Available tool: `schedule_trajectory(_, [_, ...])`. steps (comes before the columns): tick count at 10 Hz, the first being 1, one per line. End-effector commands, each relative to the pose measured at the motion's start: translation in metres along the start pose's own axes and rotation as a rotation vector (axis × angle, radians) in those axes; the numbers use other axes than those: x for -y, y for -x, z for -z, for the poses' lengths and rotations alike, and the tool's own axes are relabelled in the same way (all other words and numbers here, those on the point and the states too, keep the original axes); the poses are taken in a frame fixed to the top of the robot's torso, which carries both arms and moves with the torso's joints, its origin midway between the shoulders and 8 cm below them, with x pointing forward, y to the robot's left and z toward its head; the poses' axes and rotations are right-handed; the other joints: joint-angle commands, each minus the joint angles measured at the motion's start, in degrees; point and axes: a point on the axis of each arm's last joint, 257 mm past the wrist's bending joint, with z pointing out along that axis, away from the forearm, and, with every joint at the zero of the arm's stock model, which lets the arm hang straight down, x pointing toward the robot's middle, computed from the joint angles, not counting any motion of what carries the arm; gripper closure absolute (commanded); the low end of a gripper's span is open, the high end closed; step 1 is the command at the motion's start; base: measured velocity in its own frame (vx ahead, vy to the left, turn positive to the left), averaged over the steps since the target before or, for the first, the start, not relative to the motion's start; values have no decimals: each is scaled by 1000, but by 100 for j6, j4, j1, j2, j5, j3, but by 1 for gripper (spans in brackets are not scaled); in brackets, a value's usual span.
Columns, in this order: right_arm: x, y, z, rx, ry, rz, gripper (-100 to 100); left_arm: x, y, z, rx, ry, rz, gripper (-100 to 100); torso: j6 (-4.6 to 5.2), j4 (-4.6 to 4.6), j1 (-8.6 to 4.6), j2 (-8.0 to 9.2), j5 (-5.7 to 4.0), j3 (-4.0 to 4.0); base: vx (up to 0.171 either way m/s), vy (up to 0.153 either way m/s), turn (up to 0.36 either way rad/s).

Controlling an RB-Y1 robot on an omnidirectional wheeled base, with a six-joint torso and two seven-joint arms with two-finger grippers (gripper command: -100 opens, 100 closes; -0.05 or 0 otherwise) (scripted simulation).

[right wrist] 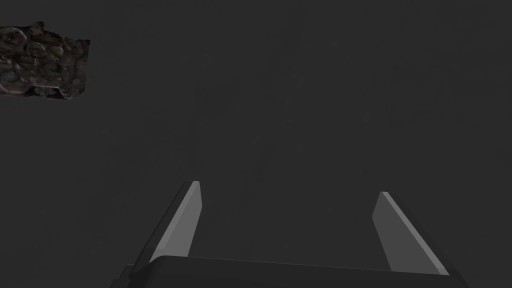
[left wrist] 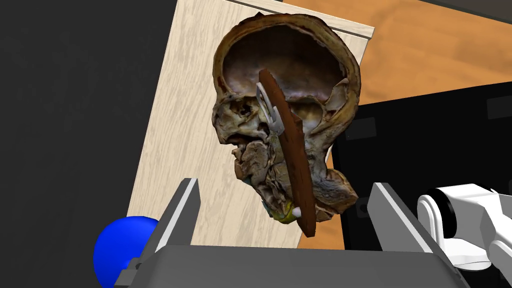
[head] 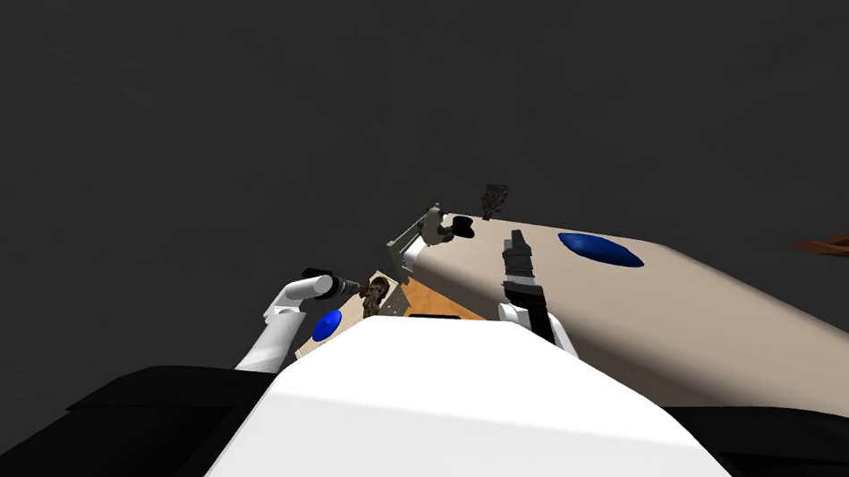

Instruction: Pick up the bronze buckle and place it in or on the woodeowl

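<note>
In the left wrist view a brown, hollow, rough carved figure (left wrist: 300,55) lies on a pale wood board (left wrist: 180,125). A dark brown strip with a silvery clasp, the buckle (left wrist: 295,165), leans across the figure's open side. My left gripper (left wrist: 287,215) is open just short of both, touching neither. The head view shows the same gripper (head: 355,288) beside the brown figure (head: 374,296). My right gripper (right wrist: 290,210) is open over a flat dark surface, and in the head view it (head: 514,241) points away above the beige table (head: 731,325).
A blue ball (left wrist: 122,255) sits by my left finger and a black box (left wrist: 425,150) stands beside the figure, on an orange surface (left wrist: 415,45). The table holds a blue oval (head: 598,249) and a grey-and-black object (head: 431,226). A dark lumpy object (right wrist: 45,62) lies past its far edge.
</note>
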Motion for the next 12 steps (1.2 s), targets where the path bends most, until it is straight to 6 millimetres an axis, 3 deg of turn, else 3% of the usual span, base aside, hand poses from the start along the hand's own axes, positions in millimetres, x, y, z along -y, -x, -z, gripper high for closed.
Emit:
schedule_trajectory(1, [0, 0, 0, 0, 0, 0, 0, 0, -5, 11, -3, 0, 1, -100, 0, 0, 0, 0, 0, 0, 0, 0, 0])
schedule_trajectory(6, [0, 0, 0, 0, 0, 0, 0, -6, -21, 49, -5, -2, -5, -100, 0, 0, 2, -2, 0, -1, 6, 9, 7])
schedule_trajectory(8, [0, 0, 0, 0, 0, 0, 0, -4, -21, 51, -6, -3, -6, -100, 0, -1, 3, -2, 1, -1, 3, 5, 3])
schedule_trajectory(9, [0, 0, 0, 0, 0, 0, 0, -4, -21, 52, -4, -2, -5, 0, 0, -1, 2, -2, 1, -1, 0, 0, 0])
schedule_trajectory(12, [0, 0, 0, 0, 0, 0, 0, -4, -21, 52, -4, -2, -5, 0, 0, 0, 0, 0, 1, 0, 0, 0, 0])
